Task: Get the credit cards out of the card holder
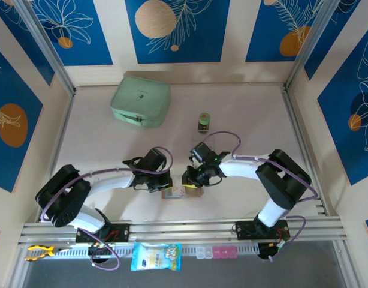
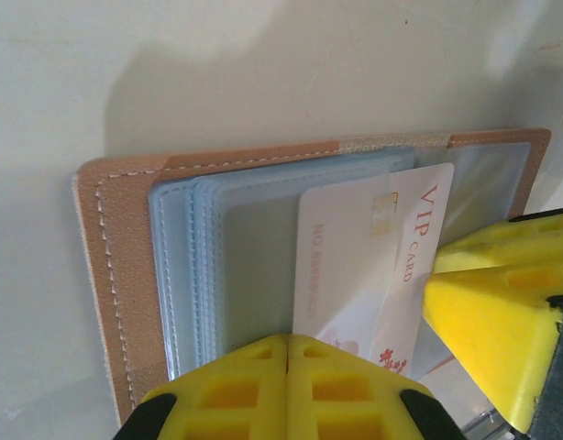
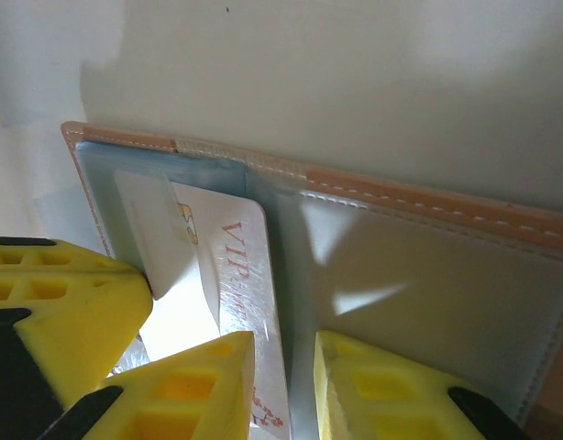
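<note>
L: my left pincer point(image 2: 286, 346) pressed shut at near edge of white plastic card with red VIP print point(image 2: 355, 266) | R: my right pincer point(image 3: 283, 344) narrowly parted, tips on pinkish-brown stitched leather card holder point(image 3: 428, 197) | card slanted across holder's pale blue clear sleeves point(image 2: 217, 266), holder open flat on pale table point(image 2: 263, 64)

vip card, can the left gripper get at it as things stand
Probably yes: the left gripper is shut right at the near edge of the VIP card on the open card holder. The right gripper crowds the card's other side but leaves that edge free.
</note>
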Controlling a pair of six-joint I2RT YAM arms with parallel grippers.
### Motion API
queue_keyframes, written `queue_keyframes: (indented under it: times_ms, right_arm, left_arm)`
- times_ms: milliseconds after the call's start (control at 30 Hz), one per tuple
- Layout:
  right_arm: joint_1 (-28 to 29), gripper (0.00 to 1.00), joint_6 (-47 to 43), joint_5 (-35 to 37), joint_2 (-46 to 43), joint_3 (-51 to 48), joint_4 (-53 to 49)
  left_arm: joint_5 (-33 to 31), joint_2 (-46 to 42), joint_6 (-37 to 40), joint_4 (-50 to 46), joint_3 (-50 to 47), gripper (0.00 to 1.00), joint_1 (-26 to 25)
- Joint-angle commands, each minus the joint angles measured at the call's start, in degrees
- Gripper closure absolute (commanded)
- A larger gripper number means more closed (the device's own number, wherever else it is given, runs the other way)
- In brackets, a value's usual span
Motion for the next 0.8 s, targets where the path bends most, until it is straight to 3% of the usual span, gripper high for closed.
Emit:
queue_keyframes:
  times_ms: [0, 500, 767]
  right_arm:
    - [-0.42, 0.76, 0.8, -2.81, 0.99, -1.22, 2.02]
    - [-0.86, 0.83, 1.74, -5.77, 0.86, -1.97, 5.9]
    - [-1.53, 0.88, 1.17, -3.33, -1.51, -2.49, 2.03]
  left_arm:
    - [-1.07, 1.62, 0.11, -2.06, -1.11, 0.99, -0.5]
    - [-1.46, 2.54, -0.1, -2.08, -1.09, 1.0, -0.54]
    - [-1.9, 1.76, -0.15, -2.66, -1.11, 1.0, -0.6]
